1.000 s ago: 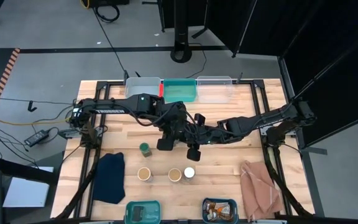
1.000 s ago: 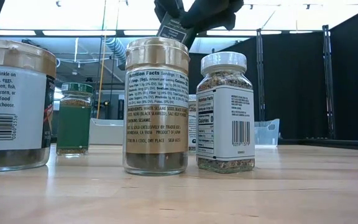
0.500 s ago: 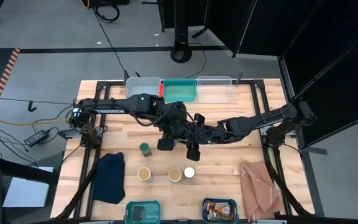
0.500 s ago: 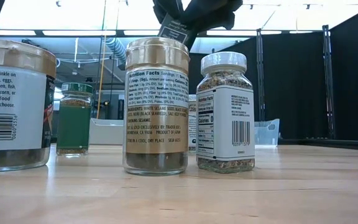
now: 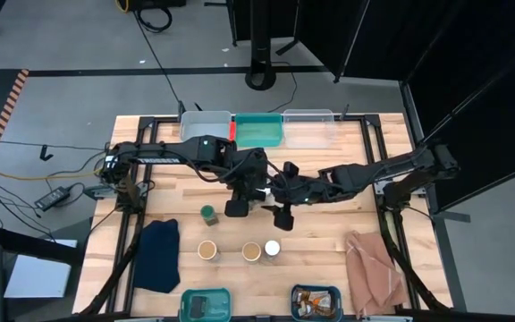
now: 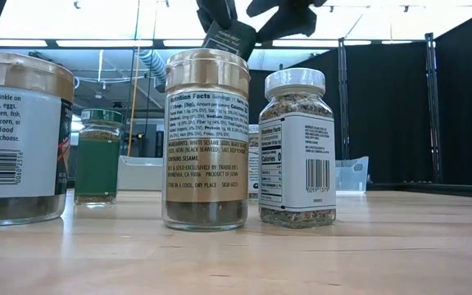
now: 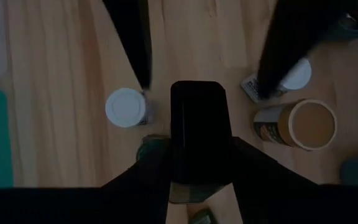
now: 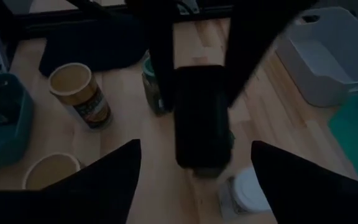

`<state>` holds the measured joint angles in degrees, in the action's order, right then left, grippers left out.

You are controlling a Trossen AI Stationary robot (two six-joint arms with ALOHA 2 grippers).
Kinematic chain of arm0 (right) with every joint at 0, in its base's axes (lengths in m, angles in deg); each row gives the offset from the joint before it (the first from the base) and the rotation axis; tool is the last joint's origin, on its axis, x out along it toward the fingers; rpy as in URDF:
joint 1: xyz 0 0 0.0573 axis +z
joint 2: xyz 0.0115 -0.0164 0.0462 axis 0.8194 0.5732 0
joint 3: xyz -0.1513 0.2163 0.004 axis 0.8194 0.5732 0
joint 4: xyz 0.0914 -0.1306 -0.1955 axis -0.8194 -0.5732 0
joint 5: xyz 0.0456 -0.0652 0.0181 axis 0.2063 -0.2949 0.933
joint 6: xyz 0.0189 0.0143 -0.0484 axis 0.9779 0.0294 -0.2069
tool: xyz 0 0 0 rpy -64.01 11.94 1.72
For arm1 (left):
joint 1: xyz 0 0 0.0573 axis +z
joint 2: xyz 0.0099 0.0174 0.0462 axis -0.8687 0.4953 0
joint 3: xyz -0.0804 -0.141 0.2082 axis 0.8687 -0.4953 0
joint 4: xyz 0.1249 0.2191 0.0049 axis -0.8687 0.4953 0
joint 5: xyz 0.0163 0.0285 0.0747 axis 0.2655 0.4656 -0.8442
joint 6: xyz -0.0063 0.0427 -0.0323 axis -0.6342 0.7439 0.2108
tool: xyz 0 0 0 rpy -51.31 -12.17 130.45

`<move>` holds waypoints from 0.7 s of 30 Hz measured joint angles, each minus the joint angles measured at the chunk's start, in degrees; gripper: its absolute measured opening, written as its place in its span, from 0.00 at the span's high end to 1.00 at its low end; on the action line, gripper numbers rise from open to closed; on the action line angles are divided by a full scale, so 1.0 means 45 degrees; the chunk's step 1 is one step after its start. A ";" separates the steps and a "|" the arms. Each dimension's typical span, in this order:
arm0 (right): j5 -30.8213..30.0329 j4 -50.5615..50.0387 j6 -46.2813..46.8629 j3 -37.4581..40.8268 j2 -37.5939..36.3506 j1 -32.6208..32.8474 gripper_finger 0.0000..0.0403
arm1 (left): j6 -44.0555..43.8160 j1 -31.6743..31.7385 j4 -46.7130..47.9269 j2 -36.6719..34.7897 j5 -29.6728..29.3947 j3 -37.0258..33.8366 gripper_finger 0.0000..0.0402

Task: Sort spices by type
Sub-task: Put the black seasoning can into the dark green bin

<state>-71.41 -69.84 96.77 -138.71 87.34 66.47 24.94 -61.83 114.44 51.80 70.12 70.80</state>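
Note:
A small dark box (image 7: 197, 124) hangs in the air over the middle of the table, with my left gripper (image 7: 197, 158) shut on it. My right gripper (image 8: 201, 180) faces it from the table's right. It is open, with a finger on either side of the box's other end, well clear of it. Below stand a green-topped jar (image 5: 207, 213), two tan-topped jars (image 5: 207, 249) (image 5: 251, 251) and a white-topped jar (image 5: 273, 248). Another white-topped jar (image 7: 126, 107) stands under the arms. My left gripper pinches the dark box between its two fingers, on the two long sides (image 7: 178, 163) near the end that faces the arm. The fingers come from the table's left, slanting down, and lie along the box. The box (image 6: 229, 37) is lifted clear, tilted, above the jars.
Three bins line the far edge: white (image 5: 206, 125), teal (image 5: 260, 131), clear (image 5: 308, 128). Two more bins sit at the near edge (image 5: 206, 304) (image 5: 316, 301), the right one with packets. A dark blue cloth (image 5: 159, 255) lies near left, a pinkish-brown cloth (image 5: 374, 259) near right.
My right gripper has opened and let go of the dark box, but has barely moved. The box stays in my left gripper, at about the same height above the jars.

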 joint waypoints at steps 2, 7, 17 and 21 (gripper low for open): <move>0.0009 -0.0602 0.0032 0.0000 -0.0374 -0.0005 0.25 | -0.0178 0.0000 0.0095 -0.0161 -0.0218 0.0004 0.67; -0.0093 -0.2330 0.0346 -0.0005 -0.1413 0.0022 0.27 | -0.0464 0.0052 0.0340 -0.0787 -0.0899 0.0029 0.67; -0.0724 -0.4633 0.1193 -0.0015 -0.2522 0.0034 0.30 | -0.2057 -0.0130 0.0520 -0.2070 -0.1878 0.0034 0.67; -0.1143 -0.5004 0.1516 -0.0015 -0.2701 0.0049 0.30 | -0.3574 -0.0927 0.0508 -0.2816 -0.3279 0.0039 0.67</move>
<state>-76.56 -92.36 103.59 -138.77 75.19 66.69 8.86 -66.00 116.72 39.13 55.36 70.98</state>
